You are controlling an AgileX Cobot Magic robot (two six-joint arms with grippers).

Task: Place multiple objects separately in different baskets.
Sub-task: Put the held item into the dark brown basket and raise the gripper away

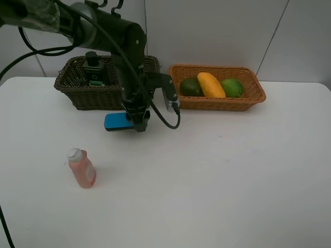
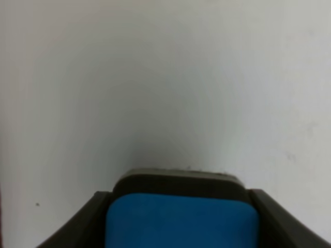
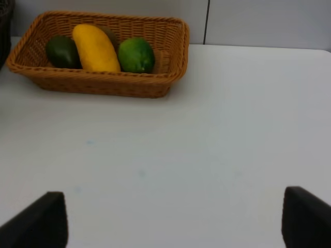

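My left gripper (image 1: 135,124) is shut on the blue eraser block (image 1: 118,121), held low over the table just in front of the dark basket (image 1: 77,94). In the left wrist view the block (image 2: 181,219) fills the gap between both fingers (image 2: 77,227). A dark green pump bottle (image 1: 94,70) stands in the dark basket. The orange basket (image 1: 217,103) holds an avocado (image 1: 190,87), a mango (image 1: 211,85) and a bright green fruit (image 1: 232,88). A pink bottle (image 1: 83,168) lies on the table at the front left. My right gripper (image 3: 170,222) stands open and empty, facing the orange basket (image 3: 103,85).
The left arm and its cables (image 1: 165,111) hang over the right part of the dark basket. The white table (image 1: 222,175) stretches wide to the right and front. A pale wall rises behind the baskets.
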